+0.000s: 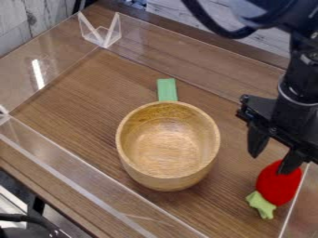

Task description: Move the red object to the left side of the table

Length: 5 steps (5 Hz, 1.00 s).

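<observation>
The red object [280,181], a small rounded bright-red toy with a short light-green stem end, is lying on the counter [87,93] at the lower right of the frame, its stem pointing toward the lower left. It is sitting close to the right edge. The counter is showing a brown wood-grain top bordered by low clear acrylic walls.
</observation>
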### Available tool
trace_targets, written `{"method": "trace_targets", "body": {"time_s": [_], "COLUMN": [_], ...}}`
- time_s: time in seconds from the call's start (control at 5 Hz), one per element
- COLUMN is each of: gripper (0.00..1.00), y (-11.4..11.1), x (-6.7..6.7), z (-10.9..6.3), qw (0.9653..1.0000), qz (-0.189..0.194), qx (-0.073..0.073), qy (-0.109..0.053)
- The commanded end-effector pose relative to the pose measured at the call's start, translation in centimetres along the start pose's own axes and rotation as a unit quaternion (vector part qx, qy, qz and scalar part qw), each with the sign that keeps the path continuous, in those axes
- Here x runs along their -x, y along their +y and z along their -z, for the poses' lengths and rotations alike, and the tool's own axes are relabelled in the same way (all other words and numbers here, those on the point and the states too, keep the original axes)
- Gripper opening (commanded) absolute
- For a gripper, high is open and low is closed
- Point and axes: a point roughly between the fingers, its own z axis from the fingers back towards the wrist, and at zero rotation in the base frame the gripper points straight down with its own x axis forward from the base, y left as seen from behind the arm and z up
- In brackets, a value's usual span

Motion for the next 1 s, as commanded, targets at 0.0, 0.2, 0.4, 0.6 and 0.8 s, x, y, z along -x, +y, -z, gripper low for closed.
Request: {"method": "trace_targets", "body": {"time_s": [0.0,0.2,0.4,0.6,0.8], "gripper": [0.0,0.0,1.0,1.0,1.0], "y": [-1.8,-2.0,-2.1,-2.3,-2.3], "x": [0.5,1.6,1.2,0.8,1.0], "z": [-1.9,-2.0,-3.7,-4.7,-3.1], "qw": [0.9993,0.9992,0.9993,0.9992,0.9995], "qz": [0.0,0.001,0.004,0.007,0.005], "qx": [0.008,0.007,0.005,0.007,0.011], "qy": [-0.037,-0.04,-0.038,-0.039,-0.03]}}
